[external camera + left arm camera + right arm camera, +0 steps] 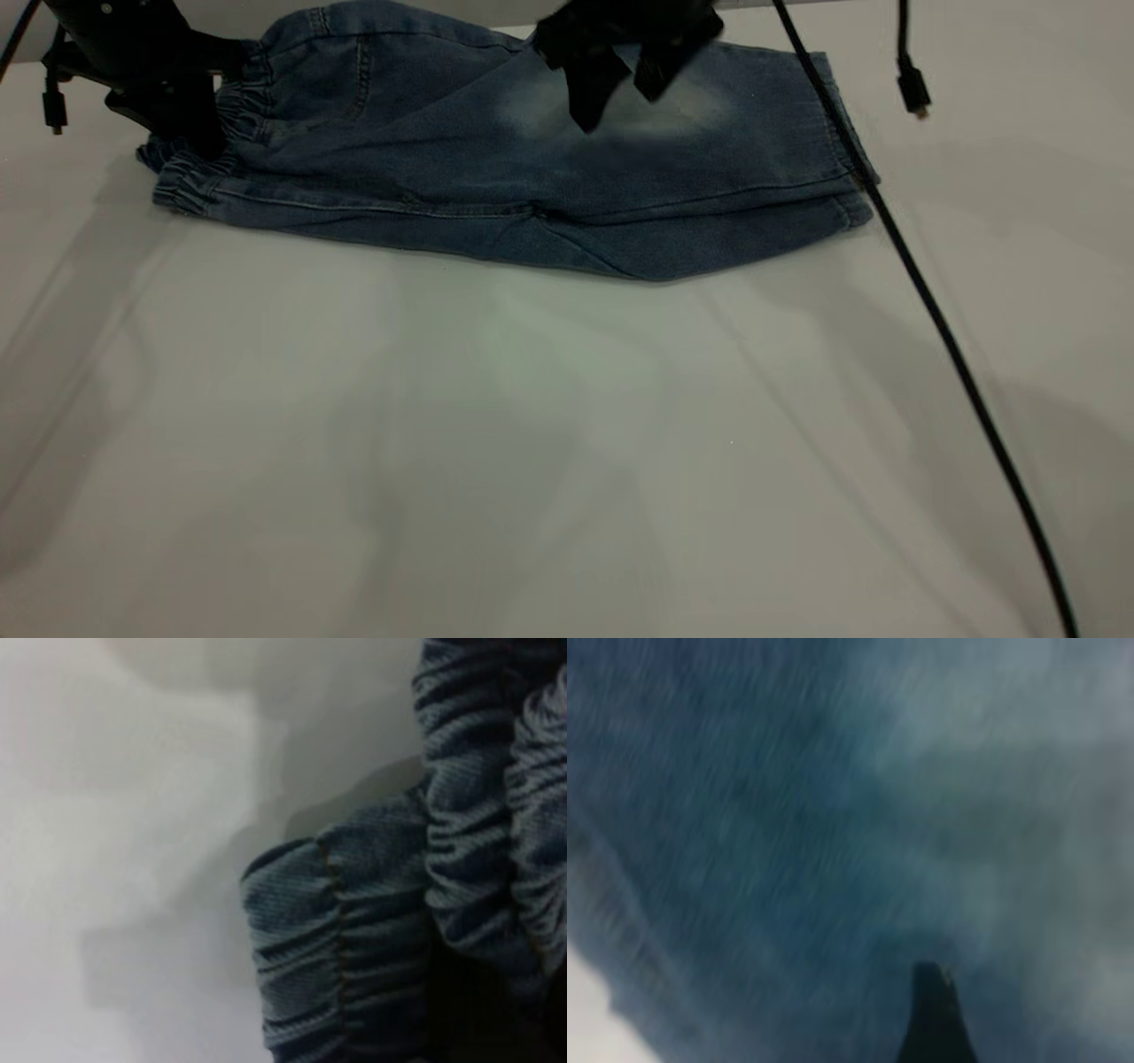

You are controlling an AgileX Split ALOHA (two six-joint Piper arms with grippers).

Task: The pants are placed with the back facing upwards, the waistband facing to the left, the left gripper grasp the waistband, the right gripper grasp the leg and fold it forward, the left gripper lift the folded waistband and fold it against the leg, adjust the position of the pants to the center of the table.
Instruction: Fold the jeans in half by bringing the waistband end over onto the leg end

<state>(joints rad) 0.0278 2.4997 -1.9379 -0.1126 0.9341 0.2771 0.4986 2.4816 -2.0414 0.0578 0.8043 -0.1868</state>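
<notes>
Lying folded lengthwise at the far side of the broad white table (567, 461), the soft, limp blue denim pants (496, 177) want gripping at the ruched waistband (190, 182), where the black left gripper (190, 124) sits, closure indeterminate; right gripper (620, 84) hovers open, empty

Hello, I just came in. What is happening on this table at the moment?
A two-arm robot is folding short denim pants on a white table. The pants lie at the far side, already folded lengthwise, one leg over the other. The left hand is down at the gathered waistband, though whether it grips is hidden. The right hand hovers above the pale faded patch on the leg, fingers open, holding nothing. The waistband is not yet folded over.
</notes>
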